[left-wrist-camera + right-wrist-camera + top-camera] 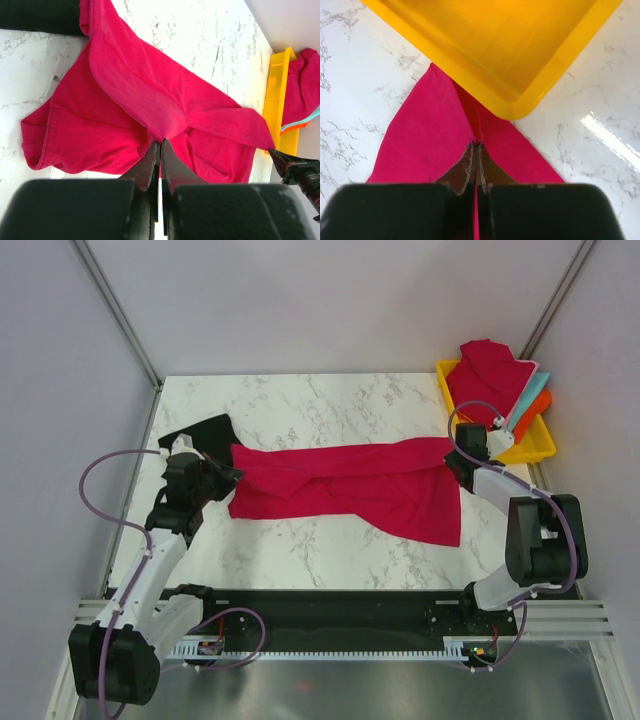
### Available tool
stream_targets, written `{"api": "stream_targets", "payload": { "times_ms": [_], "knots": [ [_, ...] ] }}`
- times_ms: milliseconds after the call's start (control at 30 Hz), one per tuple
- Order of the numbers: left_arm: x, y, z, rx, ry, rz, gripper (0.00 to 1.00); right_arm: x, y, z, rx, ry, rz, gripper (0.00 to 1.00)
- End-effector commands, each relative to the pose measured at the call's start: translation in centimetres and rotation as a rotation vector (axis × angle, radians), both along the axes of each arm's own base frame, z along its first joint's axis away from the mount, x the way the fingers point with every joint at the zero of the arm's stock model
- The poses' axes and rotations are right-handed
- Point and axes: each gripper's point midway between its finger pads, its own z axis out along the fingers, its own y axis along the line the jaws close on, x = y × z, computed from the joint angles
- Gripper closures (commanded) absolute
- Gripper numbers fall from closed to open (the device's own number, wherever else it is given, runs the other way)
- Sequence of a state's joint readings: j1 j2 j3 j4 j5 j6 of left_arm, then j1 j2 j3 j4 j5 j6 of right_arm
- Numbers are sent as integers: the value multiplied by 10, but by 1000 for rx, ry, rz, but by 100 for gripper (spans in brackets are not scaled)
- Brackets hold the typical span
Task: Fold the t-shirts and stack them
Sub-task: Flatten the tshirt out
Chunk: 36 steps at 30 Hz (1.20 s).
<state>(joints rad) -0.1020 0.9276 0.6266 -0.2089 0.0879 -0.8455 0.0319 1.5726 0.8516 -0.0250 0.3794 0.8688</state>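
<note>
- Stretching left to right across the middle of the table (320,405), a red shirt (350,485) lies wrinkled between the two grippers. Its right part spreads wider toward the near side.
- The left gripper (228,476) is clamped on the shirt's left end. In the left wrist view its jaws meet on a pinched fold, and the cloth gathers in creases toward that point.
- The right gripper (455,455) is clamped on the shirt's far right corner. In the right wrist view its jaws are closed together with a thin edge of red cloth between them.
- That corner sits just beside the near left corner of the tray (495,50). Whether cloth and tray touch cannot be told.
- A black shirt (205,430) lies flat at the far left of the table, just beyond the left gripper. Its near edge is next to the red shirt's left end.
- The tray stands at the far right of the table. It holds a second red shirt (490,375), heaped over its far rim.
- A teal shirt (527,400) and an orange shirt (537,410) show as folded edges at the right side of that heap.
</note>
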Motion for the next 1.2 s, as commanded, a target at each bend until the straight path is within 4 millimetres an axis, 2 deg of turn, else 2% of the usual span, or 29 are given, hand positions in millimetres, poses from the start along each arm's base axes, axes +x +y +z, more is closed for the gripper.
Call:
{"api": "stream_targets", "payload": {
  "times_ms": [0,67,200,300,467,800,867,1167],
  "knots": [
    [1,6,19,18,-71,19,98,-11,7,-1,19,-12,-2,100],
    [0,8,20,20,-78,26,98,-20,4,-3,11,-8,-21,99],
    [-1,8,19,21,-76,27,98,-23,-3,3,-13,-22,-49,92],
    [0,7,17,21,-69,21,98,-20,-5,-8,-24,9,-52,86],
    [1,6,17,20,-69,18,98,-16,-6,-24,-13,51,-52,84],
    [1,4,18,16,-67,8,98,-11,-8,-30,-6,57,-58,51],
    [1,4,18,16,-69,5,98,-7,-8,-25,-3,29,-58,51],
    [1,3,18,15,-69,2,98,-1,-4,-30,23,21,-38,60]
  ]
}}
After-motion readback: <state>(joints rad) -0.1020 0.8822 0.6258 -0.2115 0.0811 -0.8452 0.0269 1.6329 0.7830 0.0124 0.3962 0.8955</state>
